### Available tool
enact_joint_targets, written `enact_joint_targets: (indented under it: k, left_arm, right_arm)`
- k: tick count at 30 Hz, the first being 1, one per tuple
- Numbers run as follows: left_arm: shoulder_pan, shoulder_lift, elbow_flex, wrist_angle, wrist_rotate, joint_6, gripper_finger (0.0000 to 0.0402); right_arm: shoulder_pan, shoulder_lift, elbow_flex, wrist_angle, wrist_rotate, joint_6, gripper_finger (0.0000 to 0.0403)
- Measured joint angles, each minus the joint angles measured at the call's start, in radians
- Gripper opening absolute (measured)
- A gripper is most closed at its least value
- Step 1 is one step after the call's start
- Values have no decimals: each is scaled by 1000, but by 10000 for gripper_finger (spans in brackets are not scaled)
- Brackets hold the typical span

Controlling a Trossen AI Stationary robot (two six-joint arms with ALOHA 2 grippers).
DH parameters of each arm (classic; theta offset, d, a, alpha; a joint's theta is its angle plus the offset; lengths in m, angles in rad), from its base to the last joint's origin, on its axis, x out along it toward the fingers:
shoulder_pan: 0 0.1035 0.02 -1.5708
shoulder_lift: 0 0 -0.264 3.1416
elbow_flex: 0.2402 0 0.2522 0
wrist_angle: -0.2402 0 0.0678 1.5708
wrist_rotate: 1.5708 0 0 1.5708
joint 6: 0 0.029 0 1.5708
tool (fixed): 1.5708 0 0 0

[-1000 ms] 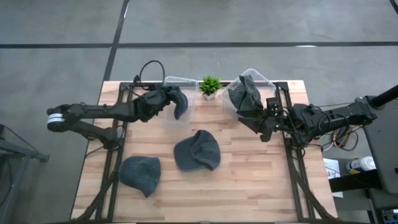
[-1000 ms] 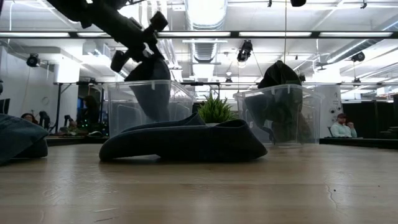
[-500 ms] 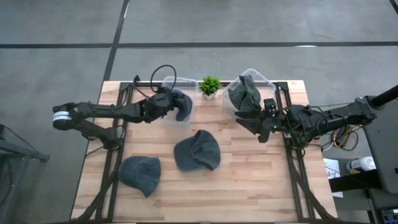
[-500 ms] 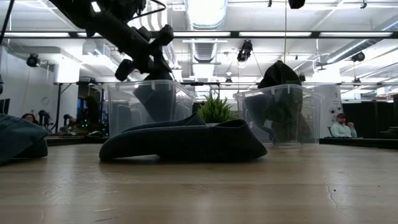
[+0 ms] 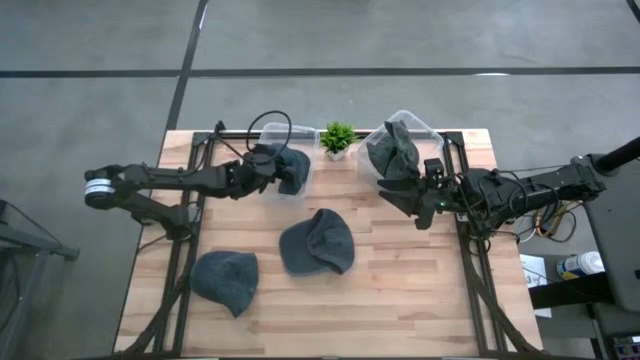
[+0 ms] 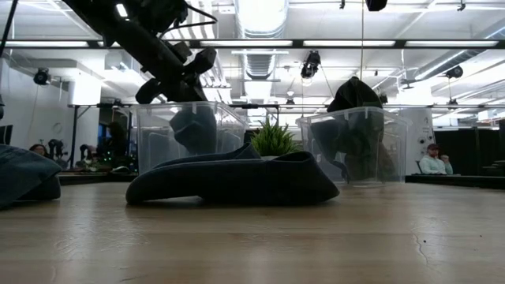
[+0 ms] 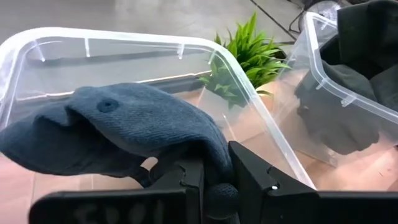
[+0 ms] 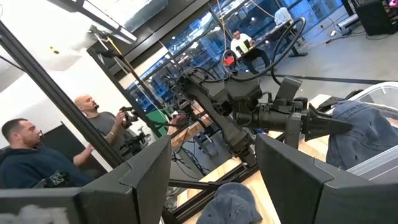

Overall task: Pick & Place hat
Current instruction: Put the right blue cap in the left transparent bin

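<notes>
I have the left claw (image 7: 214, 186) clenched on a blue-grey cap (image 7: 124, 127), hanging just inside the clear bin (image 7: 245, 81) for release. The right claw (image 5: 400, 196) waits spread apart beside the filled bin (image 5: 425, 128).

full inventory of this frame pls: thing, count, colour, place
hat in the left gripper: 1, blue-grey, held over the left bin
hats on the table: 2, blue-grey; one at mid-table, one at the near left
hats in the right bin: a dark grey heap, count unclear
left bin: 1, clear plastic, far edge, left of the plant
right bin: 1, clear plastic, far edge, right of the plant
plant: 1, green, small pot, between the bins
table: 1, light wood slats
people: several, in the room beyond the table, seen in the right wrist view
left gripper: shut on the hat, over the left bin
right gripper: fingers open, beside the right bin
</notes>
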Motion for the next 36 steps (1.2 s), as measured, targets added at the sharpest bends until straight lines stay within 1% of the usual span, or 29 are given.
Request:
enact_joint_targets:
  k: [7,11,18,21,25,28,30,36]
  left_arm:
    - [-1,-1,1,0,54,-21,58]
    - [-1,-12,2,-6,70,-37,71]
    - [2,-68,25,-95,73,11,114]
    - [3,-95,45,-150,101,18,137]
    - [2,-128,74,-224,108,5,173]
    - [3,-162,103,-235,144,-17,193]
    - [3,-185,126,-237,163,-24,201]
    - [1,-247,201,-246,262,11,204]
  right_arm:
    - [0,0,0,-1,0,0,226]
    - [0,0,0,-1,0,0,226]
    - [0,0,0,-1,0,0,226]
    - [0,0,0,-1,0,0,226]
    - [0,0,0,-2,-2,0,226]
    - [-1,0,0,-11,-45,23,226]
    - [0,0,0,-56,-79,63,226]
    - [5,22,-1,-230,-155,185,226]
